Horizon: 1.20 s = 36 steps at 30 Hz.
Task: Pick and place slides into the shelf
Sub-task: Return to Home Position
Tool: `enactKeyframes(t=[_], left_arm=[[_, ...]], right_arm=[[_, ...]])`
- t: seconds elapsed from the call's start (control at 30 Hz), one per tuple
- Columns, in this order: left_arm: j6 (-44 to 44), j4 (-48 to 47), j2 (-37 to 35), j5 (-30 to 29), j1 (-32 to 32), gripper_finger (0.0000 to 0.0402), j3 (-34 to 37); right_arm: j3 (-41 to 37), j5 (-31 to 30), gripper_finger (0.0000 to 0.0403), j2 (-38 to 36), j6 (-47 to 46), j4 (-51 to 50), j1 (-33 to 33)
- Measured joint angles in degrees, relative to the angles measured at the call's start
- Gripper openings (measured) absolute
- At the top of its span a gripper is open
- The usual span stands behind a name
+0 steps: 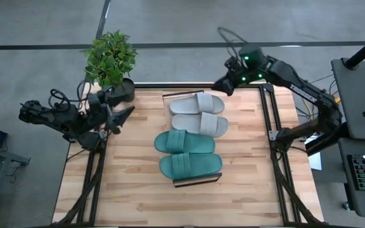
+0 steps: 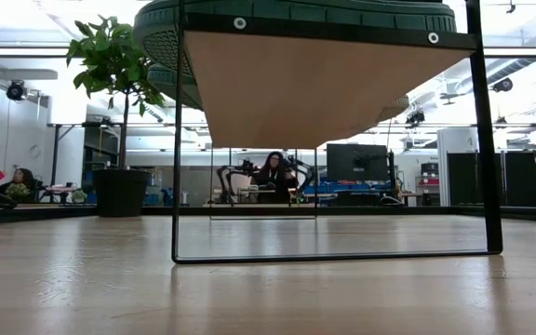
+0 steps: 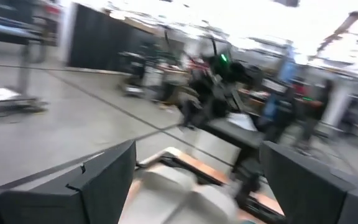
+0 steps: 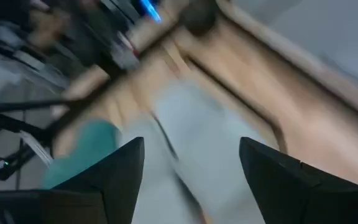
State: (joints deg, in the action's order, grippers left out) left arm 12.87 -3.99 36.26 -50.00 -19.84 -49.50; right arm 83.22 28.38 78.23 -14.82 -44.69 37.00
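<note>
Since the grey pair (image 1: 198, 114) and the teal pair (image 1: 187, 154) of slides all lie atop the shelf (image 1: 198, 181) mid-bench (image 1: 132, 187), you have no placing left. The left hand (image 1: 123, 117) and right hand (image 1: 224, 85) hang released and empty either side, so only homing looks outstanding.

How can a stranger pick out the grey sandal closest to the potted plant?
Find the low shelf in the middle of the wooden table; four sandals lie on it in one row. The grey sandal is at the row's end nearest the potted plant; the sandal at the other end is green.
</note>
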Motion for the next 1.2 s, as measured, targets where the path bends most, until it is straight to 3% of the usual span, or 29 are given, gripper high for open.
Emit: enactKeyframes(t=[0.07, 0.2, 0.4, 0.57, 0.77, 0.9, 1.0, 1.2], left_arm=[[-0.2, 0.06, 0.54, 3.36, 0.0, 0.032, -0.18], [-0.21, -0.09, 0.95, 7.88, 0.0, 0.0286, -0.96], [-0.07, 0.02, 3.53, 18.74, 1.74, 0.0208, -2.93], [-3.33, 0.11, 7.25, 26.46, 7.44, 0.0124, -5.55], [-10.37, -0.64, 9.64, 25.93, 15.9, 0.0014, -7.25], [-14.64, 0.08, 5.65, 23.65, 18.94, 0.0007, -6.99], [-19.86, -5.04, 1.96, 23.82, 18.99, 0.0001, -6.17], [-14.89, -17.0, -3.44, 23.99, 18.97, 0.0, -2.44]], right_arm=[[0.0, -1.1, 0.0246, -1.92, 1.12, 7.36, -2.29], [0.0, -9.12, 0.0226, -5.45, 6.15, 16.98, -8.44], [0.02, -20.63, 0.0202, -9.38, 11.17, 18.0, -15.0], [0.0, -21.1, 0.0191, -10.1, 9.77, 17.92, -15.68], [-0.21, -21.07, 0.0187, -9.63, 7.32, 15.83, -16.08], [-0.57, -20.96, 0.0187, -9.52, 5.8, 14.55, -17.72], [-0.74, -21.16, 0.0185, -9.53, 5.8, 14.93, -19.66], [-0.96, -26.88, 0.0182, -9.53, 4.71, 14.93, -22.77]])
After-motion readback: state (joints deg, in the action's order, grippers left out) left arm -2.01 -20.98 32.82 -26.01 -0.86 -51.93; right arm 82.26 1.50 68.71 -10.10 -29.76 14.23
